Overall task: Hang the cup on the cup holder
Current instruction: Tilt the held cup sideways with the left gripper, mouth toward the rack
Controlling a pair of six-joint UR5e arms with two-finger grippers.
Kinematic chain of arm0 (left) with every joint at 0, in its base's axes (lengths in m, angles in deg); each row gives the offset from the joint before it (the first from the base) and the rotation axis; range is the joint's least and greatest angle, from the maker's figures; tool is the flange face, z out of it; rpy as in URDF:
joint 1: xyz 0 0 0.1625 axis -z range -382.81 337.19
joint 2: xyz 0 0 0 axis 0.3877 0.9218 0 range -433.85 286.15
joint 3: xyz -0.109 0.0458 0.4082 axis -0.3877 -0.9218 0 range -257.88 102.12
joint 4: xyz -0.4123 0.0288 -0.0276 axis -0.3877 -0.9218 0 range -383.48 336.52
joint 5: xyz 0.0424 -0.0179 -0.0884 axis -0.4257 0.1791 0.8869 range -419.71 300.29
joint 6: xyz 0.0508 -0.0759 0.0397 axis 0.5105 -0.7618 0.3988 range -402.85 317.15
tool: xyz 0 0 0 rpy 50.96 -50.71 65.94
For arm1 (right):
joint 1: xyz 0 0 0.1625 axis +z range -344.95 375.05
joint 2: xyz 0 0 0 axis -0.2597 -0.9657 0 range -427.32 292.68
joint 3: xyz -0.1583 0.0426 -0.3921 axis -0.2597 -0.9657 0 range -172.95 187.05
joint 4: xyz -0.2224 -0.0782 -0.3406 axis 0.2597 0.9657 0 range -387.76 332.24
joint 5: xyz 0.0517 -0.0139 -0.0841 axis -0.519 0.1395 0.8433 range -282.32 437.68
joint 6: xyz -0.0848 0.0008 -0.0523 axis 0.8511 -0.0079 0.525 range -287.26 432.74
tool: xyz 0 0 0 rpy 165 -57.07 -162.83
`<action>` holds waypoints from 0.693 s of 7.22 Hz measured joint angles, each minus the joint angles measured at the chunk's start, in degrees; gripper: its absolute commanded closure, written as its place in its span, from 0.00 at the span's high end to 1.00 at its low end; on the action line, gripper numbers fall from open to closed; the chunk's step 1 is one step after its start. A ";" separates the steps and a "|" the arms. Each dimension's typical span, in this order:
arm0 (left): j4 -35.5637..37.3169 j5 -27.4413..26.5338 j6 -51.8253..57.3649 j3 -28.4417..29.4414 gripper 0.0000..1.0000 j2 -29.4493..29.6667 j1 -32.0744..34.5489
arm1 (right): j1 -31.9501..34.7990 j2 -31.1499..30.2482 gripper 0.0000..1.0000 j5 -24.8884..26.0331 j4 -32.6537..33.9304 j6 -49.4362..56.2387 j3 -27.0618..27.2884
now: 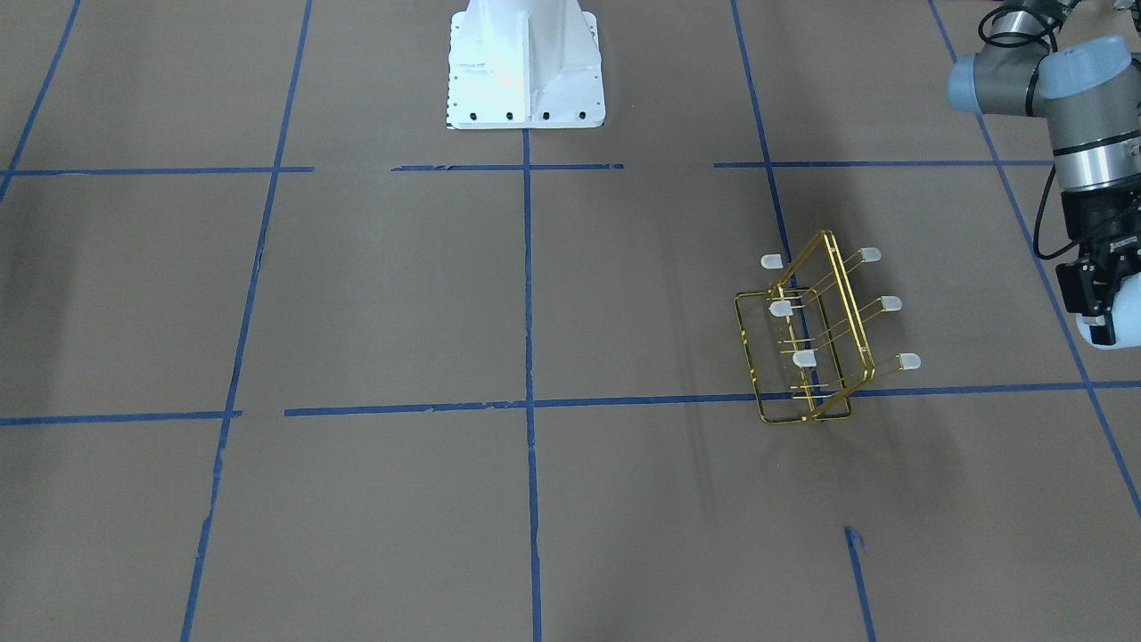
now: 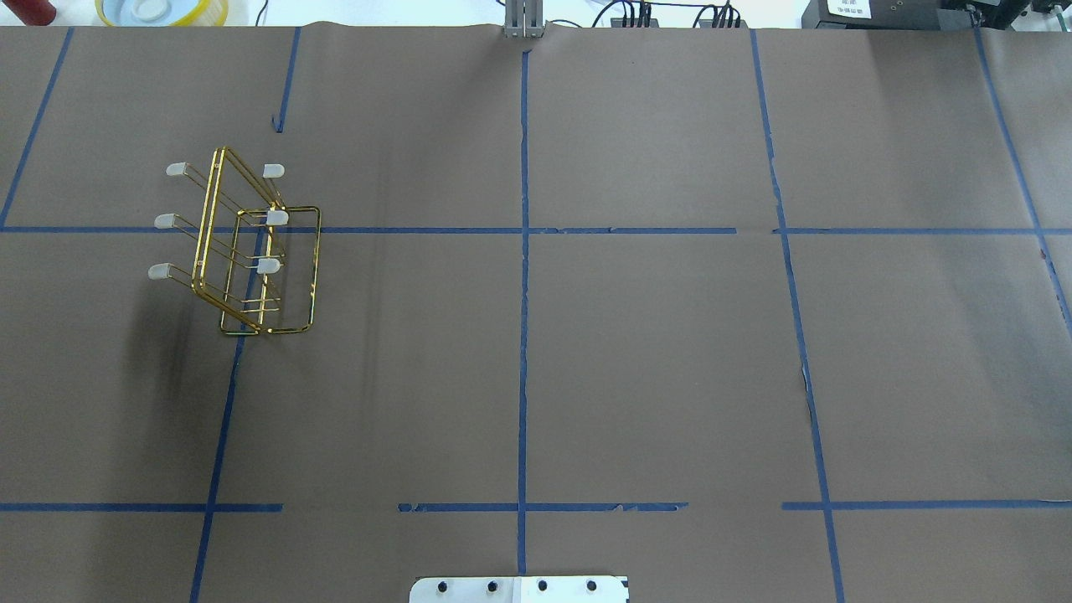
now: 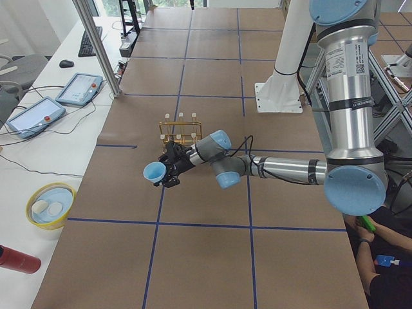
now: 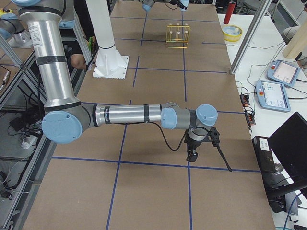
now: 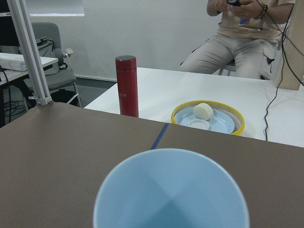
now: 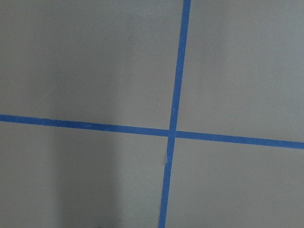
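Note:
The cup holder [image 1: 816,339] is a gold wire rack with capped prongs, standing on the brown table; it also shows in the overhead view [image 2: 251,251] and the left view [image 3: 180,132]. My left gripper [image 3: 166,170] is shut on the pale blue cup [image 3: 154,172], held on its side above the table, a little way from the rack toward the table's left end. The cup's open mouth fills the bottom of the left wrist view [image 5: 171,190]. The cup is at the right edge of the front view [image 1: 1121,312]. My right gripper [image 4: 194,143] hangs over the table far from the rack; it is open.
A red bottle [image 5: 127,85] and a yellow-rimmed bowl [image 5: 209,121] stand on the white desk beyond the table's left end, where a person [image 5: 237,42] sits. The white robot base [image 1: 526,62] is at the table's robot side. Blue tape lines cross the table.

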State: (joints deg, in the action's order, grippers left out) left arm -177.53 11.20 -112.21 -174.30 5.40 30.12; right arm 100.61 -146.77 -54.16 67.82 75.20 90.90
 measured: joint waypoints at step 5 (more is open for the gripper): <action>-21.90 11.82 -21.28 -6.79 0.00 -6.60 3.36 | 0.00 0.00 1.00 0.00 -0.02 0.00 0.00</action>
State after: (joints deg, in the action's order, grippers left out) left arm -199.43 23.03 -133.49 -181.10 -1.20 33.48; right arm 100.61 -146.77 -54.16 67.80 75.20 90.90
